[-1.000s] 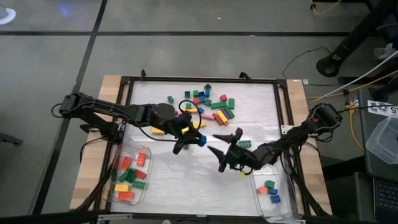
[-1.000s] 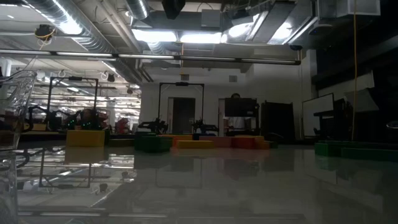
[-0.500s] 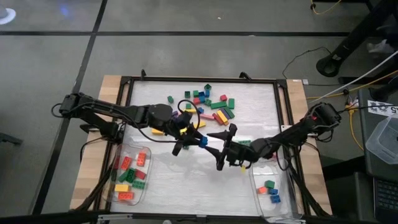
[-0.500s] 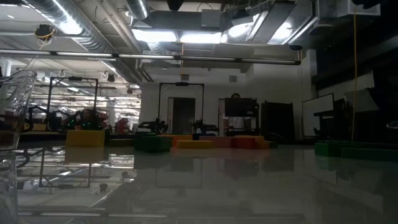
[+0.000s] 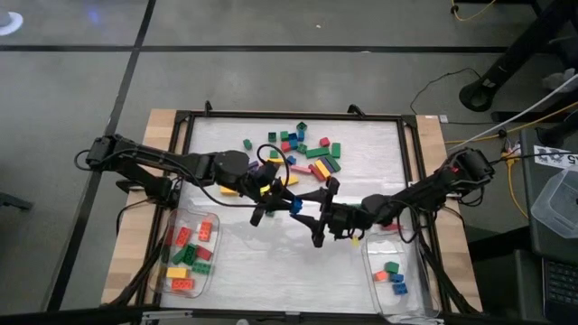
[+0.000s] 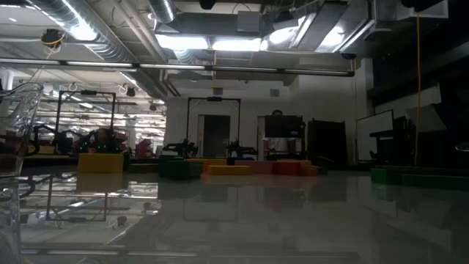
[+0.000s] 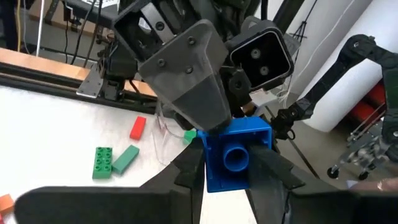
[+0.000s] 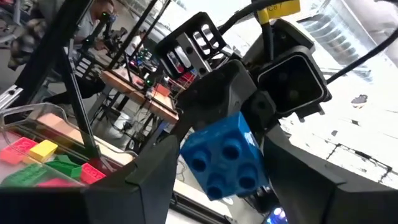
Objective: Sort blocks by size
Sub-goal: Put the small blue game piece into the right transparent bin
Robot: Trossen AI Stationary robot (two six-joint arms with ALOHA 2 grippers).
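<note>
Item: blue block (image 7: 236,152), short and squarish, hard glossy plastic; four round studs on one face, a hollow tube on the underside. Held aloft over the white mat (image 5: 361,144), just short of the loose pile of blocks (image 5: 302,149), between my two grippers.

Left gripper (image 5: 280,200): clenched on the blue block, fingers pinching its smooth side walls.

Right gripper (image 5: 322,212): fingers spread wide to either side of the same block, nothing gripped yet; I judge this a hand-over in mid-air.

Risks, as I judge them:
- Slick walls and a narrow pinch; if my left lets go before my right has closed, the block drops and bounces away across the mat
- My right fingers closing on studs or a corner rather than flat faces could twist the block out of both grips
- Finger-to-finger contact, the grippers being so close together

Nearby stock: left tub (image 5: 185,253), clear thin plastic, holding longer red, green and yellow bricks; right tub (image 5: 395,275), clear, holding a few short blue, green and red ones, the likely home for this block
</note>
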